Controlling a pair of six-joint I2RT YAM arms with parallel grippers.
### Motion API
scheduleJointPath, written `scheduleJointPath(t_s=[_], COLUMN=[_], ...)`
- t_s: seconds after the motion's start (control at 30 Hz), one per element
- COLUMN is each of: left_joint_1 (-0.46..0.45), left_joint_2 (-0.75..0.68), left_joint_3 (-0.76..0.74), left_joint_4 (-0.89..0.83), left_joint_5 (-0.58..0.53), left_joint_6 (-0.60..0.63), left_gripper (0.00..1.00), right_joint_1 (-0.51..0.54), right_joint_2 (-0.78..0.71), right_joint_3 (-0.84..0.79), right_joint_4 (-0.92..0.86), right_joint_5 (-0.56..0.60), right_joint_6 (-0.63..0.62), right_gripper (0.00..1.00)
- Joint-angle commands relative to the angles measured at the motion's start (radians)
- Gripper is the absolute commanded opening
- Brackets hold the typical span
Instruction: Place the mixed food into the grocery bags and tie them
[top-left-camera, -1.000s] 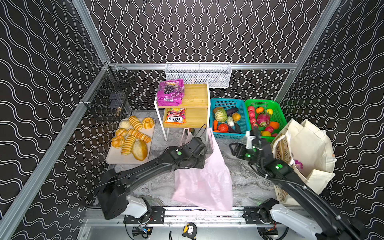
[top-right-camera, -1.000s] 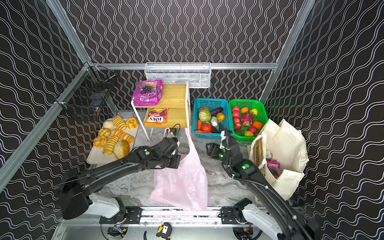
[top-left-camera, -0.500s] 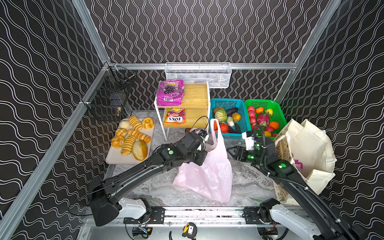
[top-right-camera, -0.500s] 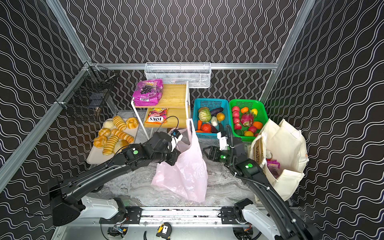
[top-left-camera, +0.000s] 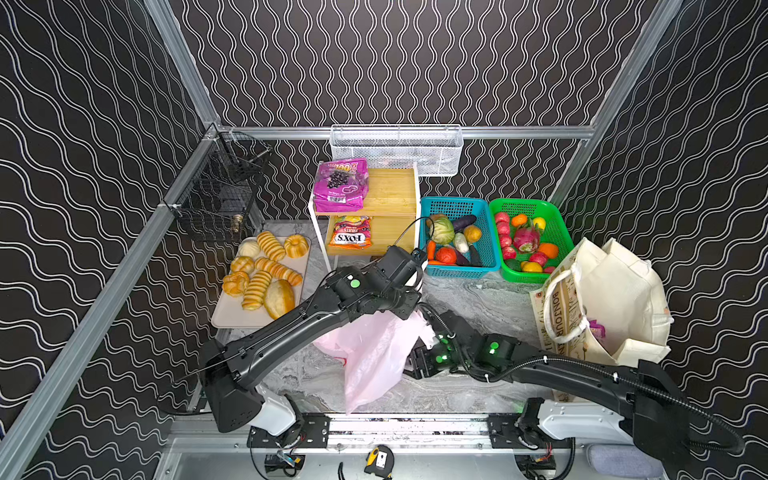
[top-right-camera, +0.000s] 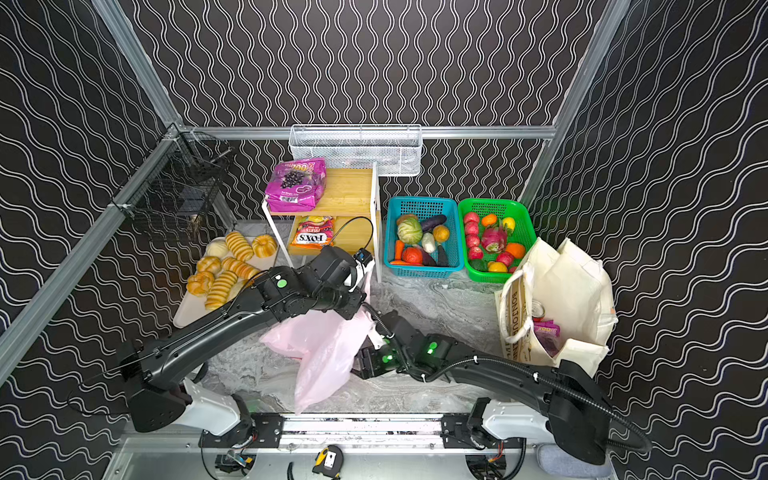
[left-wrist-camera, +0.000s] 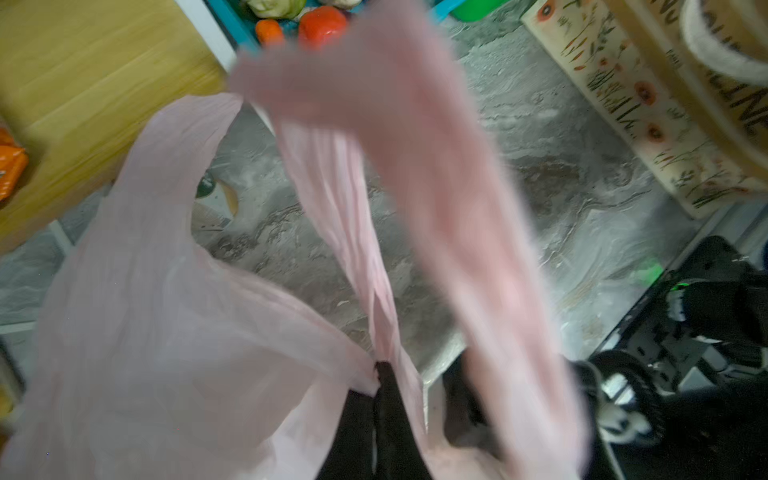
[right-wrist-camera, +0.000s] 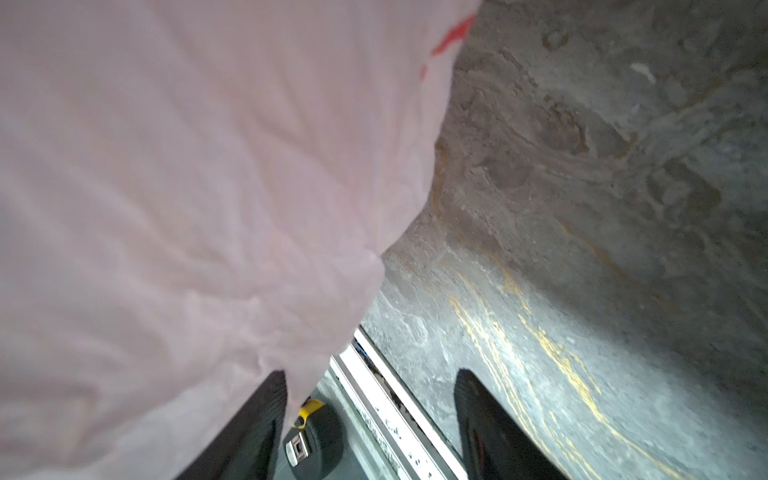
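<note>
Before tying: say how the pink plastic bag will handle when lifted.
Likely floppy: the pink plastic bag hangs in limp folds from the left gripper. Probably light: thin, translucent film. May slip: only a bunched strip is pinched.

Two bags (top-left-camera: 374, 361) (top-left-camera: 623, 291), two baskets (top-left-camera: 453, 202) (top-left-camera: 524, 205), two pouches (top-left-camera: 340, 185) (top-left-camera: 349, 233)

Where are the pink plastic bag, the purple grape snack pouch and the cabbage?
pink plastic bag (top-left-camera: 374, 361): in a top view, on its crumpled body.
magenta grape-print snack pouch (top-left-camera: 340, 185): in a top view, on its printed front.
green cabbage (top-left-camera: 441, 231): in a top view, on its leafy top.
</note>
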Motion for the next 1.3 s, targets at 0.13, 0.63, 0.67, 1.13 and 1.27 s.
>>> scheduleJointPath(t_s=[0.13,0.63,0.67,1.13,1.27], left_joint_1=[0.0,-0.002,-0.002,-0.002,-0.002], left_joint_2=[-0.173,-0.407,-0.404,-0.319,-0.321], left_joint_3=[-0.238,-0.371,-0.373,-0.362,-0.361], left_joint_4=[-0.038,0.069,0.072,0.177,0.179], left_joint_5=[-0.141,0.176,0.161,0.094,0.097], left_joint_6=[0.096,0.547,0.563,0.344,0.333], left_gripper=[0.0,0.0,0.0,0.0,0.0], right_joint_1=[0.003,0.002,0.002,0.0,-0.002], right_joint_2=[-0.343,-0.78,-0.771,-0.744,-0.654], right_joint_3=[-0.131,-0.061,-0.053,-0.155,-0.122], right_joint_4=[-0.272,-0.301,-0.301,-0.028,0.035], right_joint_5=[0.443,0.89,0.886,0.522,0.433], right_joint_6=[0.003,-0.09,-0.09,-0.039,-0.088], right_gripper=[0.76,0.75,0.75,0.73,0.72])
